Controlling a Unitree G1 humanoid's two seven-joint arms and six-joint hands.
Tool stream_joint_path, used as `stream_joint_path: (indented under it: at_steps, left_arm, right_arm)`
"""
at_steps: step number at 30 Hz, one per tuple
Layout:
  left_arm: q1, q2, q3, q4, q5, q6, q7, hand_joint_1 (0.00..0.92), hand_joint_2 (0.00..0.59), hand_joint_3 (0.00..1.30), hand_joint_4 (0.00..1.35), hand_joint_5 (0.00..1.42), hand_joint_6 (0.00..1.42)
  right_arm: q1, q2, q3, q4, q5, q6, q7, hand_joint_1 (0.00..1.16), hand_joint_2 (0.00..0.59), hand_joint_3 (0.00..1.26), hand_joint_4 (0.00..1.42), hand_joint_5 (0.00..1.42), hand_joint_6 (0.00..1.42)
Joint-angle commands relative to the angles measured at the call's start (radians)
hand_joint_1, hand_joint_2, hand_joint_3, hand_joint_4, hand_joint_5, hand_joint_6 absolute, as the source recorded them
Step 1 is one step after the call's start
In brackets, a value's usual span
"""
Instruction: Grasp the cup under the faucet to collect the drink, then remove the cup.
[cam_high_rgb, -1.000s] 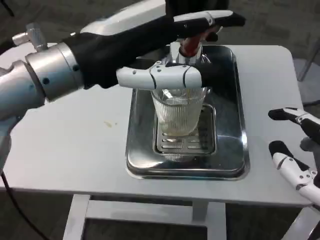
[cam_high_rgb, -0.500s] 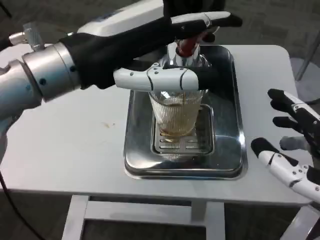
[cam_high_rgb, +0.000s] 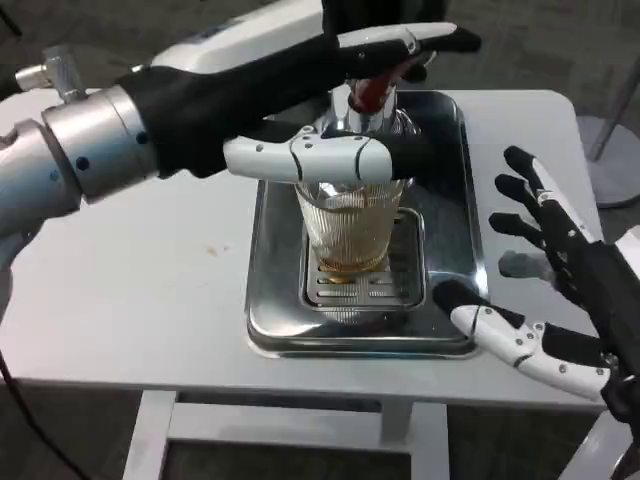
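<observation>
Ribbed clear glass cup (cam_high_rgb: 350, 225), standing on the grate below the left hand (cam_high_rgb: 330, 155), beneath the red-handled faucet (cam_high_rgb: 375, 92), is part-filled with amber drink; removal outstanding; right hand (cam_high_rgb: 545, 290) spread, unladen, alongside.

Looks like a lab or test room, not a home or café: plain white table (cam_high_rgb: 150, 290) on white legs, standing alone on dark grey carpet-like floor (cam_high_rgb: 520, 40); at table centre a steel drip tray (cam_high_rgb: 455, 250) with slotted grate and a small red-handled faucet (cam_high_rgb: 375, 90) set up as a drink-dispensing rig; at 3 o'clock a round grey stand base (cam_high_rgb: 610, 150) on the floor; no kitchen fittings around the table
</observation>
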Motion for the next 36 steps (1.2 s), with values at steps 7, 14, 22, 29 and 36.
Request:
stream_joint_path:
  at_steps: [7,14,22,29,36]
  left_arm:
    - [0.076,0.032,-0.054,0.056,0.061,0.027,-0.068,0.000,0.166,0.10,0.05,0.15,0.25]
    - [0.079,0.040,-0.051,0.057,0.060,0.025,-0.070,0.000,0.161,0.10,0.05,0.15,0.25]
    - [0.081,0.043,-0.052,0.050,0.057,0.028,-0.073,0.000,0.152,0.10,0.05,0.15,0.25]
    - [0.084,0.049,-0.049,0.042,0.055,0.031,-0.074,0.000,0.144,0.10,0.05,0.15,0.25]
    - [0.089,0.057,-0.044,0.029,0.048,0.039,-0.076,0.000,0.131,0.10,0.05,0.15,0.25]
  right_arm:
    - [-0.071,0.012,0.066,0.126,0.005,-0.071,-0.090,0.67,0.253,0.00,0.03,0.10,0.25]
    - [-0.130,0.013,0.087,0.209,0.018,-0.084,-0.111,0.67,0.253,0.00,0.03,0.10,0.25]
    - [-0.173,0.023,0.108,0.266,0.015,-0.101,-0.147,0.67,0.253,0.00,0.02,0.09,0.23]
    - [-0.193,0.027,0.114,0.304,0.023,-0.118,-0.162,0.65,0.256,0.00,0.02,0.07,0.21]
    - [-0.231,0.040,0.131,0.364,0.027,-0.152,-0.188,0.64,0.256,0.00,0.02,0.07,0.21]
